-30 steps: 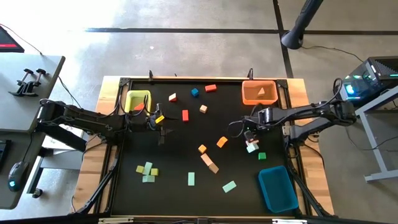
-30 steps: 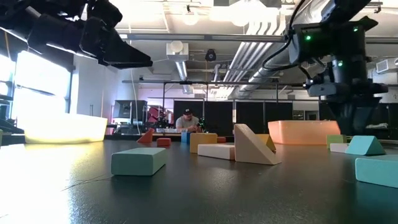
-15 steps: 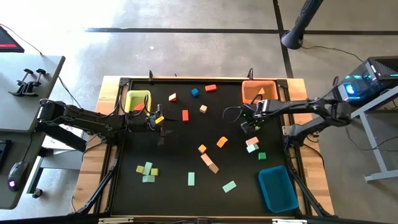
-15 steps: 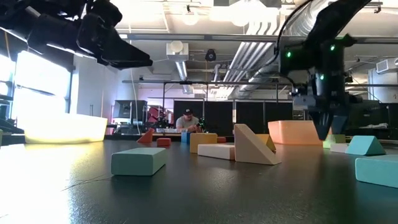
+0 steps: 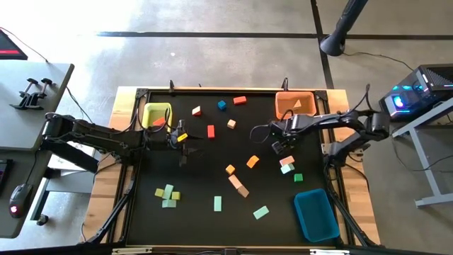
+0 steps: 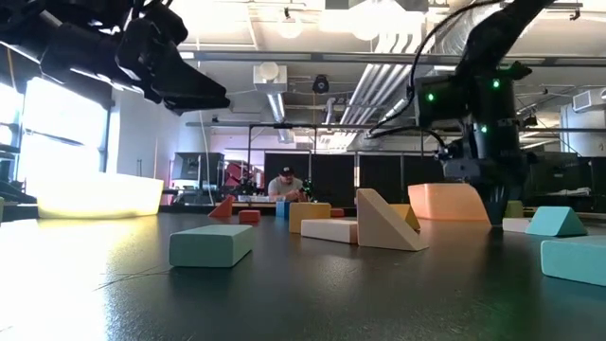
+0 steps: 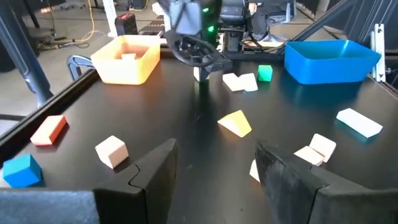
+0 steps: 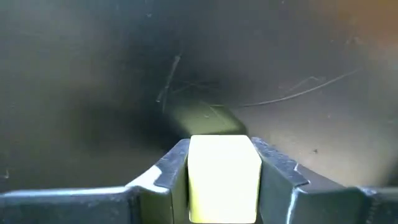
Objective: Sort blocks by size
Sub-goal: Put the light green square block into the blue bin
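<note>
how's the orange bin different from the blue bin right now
The orange bin sits at the table's far right corner; the blue bin sits at the near right corner. The orange bin lies square to the table edge, while the blue bin is turned at a slant. A pale piece shows inside the orange bin; the blue bin looks empty. Both are open rectangular bins on the right arm's side.

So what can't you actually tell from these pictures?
- Block in the right gripper: a pale block sits between the fingers, hiding its length.
- Person beyond the table: tiny and far off.
</note>
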Tool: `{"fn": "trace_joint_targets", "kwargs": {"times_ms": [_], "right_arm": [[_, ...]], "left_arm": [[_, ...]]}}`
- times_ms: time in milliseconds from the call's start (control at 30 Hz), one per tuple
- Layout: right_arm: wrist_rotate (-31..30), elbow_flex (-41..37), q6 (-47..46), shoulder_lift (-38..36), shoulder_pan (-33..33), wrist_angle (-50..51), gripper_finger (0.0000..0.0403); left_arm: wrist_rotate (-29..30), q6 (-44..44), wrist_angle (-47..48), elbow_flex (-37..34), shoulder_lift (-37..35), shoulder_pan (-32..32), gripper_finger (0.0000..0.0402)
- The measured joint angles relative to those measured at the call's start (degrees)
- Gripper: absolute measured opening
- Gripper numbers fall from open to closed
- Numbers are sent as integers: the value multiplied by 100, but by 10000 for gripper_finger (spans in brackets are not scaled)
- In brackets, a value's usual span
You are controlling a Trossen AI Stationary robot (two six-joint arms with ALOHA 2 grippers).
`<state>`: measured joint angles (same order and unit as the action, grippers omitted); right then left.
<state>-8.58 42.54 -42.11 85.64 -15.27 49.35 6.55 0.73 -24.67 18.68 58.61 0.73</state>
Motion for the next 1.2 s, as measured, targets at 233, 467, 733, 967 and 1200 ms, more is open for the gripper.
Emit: {"fn": "trace_joint_targets", "kwargs": {"times_ms": [233,467,733,967,1200], "right_arm": [[-199,1119,-1342,-319,1680,1275,129],[263,2058,-3911,-310,3861,1849,129],[1291,1908,-7282,-310,5915,1459,129],[1331,1457,-8860,-308,6699,929,156],[1330,1288,-8658,-308,6665,886,256]], "left_arm": [[0,10,29,0,0,0,202],[2,-231,27,0,0,0,202],[4,-348,22,0,0,-1,202],[5,-305,21,0,0,-2,202],[7,-171,21,0,0,-2,202]]}}
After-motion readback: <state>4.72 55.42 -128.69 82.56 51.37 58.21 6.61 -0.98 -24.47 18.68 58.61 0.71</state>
